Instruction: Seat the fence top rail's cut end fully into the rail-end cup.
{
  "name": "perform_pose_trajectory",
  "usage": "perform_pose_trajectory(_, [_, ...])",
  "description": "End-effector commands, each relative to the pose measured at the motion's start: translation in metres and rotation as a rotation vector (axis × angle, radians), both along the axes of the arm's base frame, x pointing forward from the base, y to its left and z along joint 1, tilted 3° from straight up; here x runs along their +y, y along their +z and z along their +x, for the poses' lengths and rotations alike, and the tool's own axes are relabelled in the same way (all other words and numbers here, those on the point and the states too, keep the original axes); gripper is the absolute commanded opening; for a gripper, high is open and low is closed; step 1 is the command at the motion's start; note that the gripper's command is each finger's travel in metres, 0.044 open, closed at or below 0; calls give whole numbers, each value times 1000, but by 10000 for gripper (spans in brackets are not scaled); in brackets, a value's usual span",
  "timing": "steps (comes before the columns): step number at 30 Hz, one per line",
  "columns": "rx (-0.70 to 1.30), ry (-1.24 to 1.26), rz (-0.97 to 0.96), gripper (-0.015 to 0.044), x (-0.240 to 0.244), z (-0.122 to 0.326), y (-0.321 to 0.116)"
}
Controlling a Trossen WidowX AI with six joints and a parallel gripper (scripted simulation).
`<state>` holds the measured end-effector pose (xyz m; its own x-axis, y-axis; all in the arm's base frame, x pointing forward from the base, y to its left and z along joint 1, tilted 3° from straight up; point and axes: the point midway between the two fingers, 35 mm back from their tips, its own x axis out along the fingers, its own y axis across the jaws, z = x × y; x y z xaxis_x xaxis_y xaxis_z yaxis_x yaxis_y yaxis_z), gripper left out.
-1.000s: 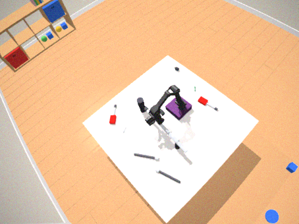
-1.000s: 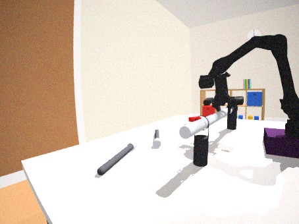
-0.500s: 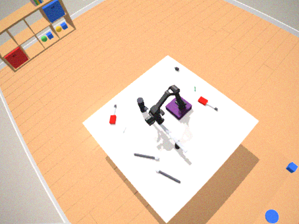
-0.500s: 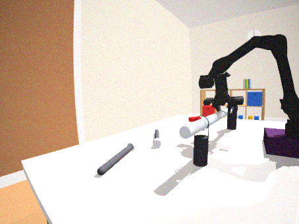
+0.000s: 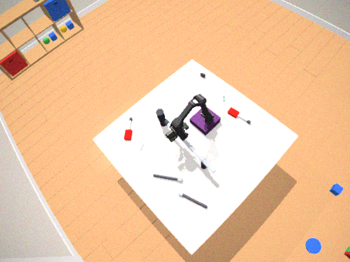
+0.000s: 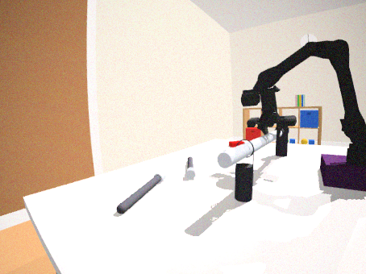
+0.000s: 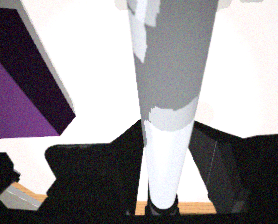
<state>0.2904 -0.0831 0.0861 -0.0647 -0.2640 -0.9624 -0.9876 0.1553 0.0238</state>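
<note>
The pale grey rail [image 5: 198,155] [image 6: 259,143] [image 7: 172,60] runs above the table. Its near end passes through the thin loop [image 6: 253,147] over the short black post [image 5: 203,165] [image 6: 243,182]. My gripper [image 5: 183,136] [image 6: 265,131] [image 7: 169,162] is shut on the rail near its far end. The big black post [image 5: 161,116] [image 6: 281,143] stands upright beyond the gripper. In the wrist view the rail's far end meets a dark round rim [image 7: 162,209], apparently the cup. How deep the end sits cannot be told. The band's height is hidden or too small to tell.
The purple arm base [image 5: 198,121] [image 6: 334,173] [image 7: 27,102] is beside the rail. Two dark rods with pale ends lie toward the front, one at the left [image 5: 166,177] and one nearer the front corner [image 5: 194,201]. Red-handled tools [image 5: 128,135] [image 5: 233,112] lie at both sides.
</note>
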Motion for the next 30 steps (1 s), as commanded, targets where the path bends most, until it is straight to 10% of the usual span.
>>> perform_pose_trajectory(1, [-1, 0, -6, 0, -5, 0, 1])
perform_pose_trajectory(30, [-1, 0, -8, 0, -23, 1, 10])
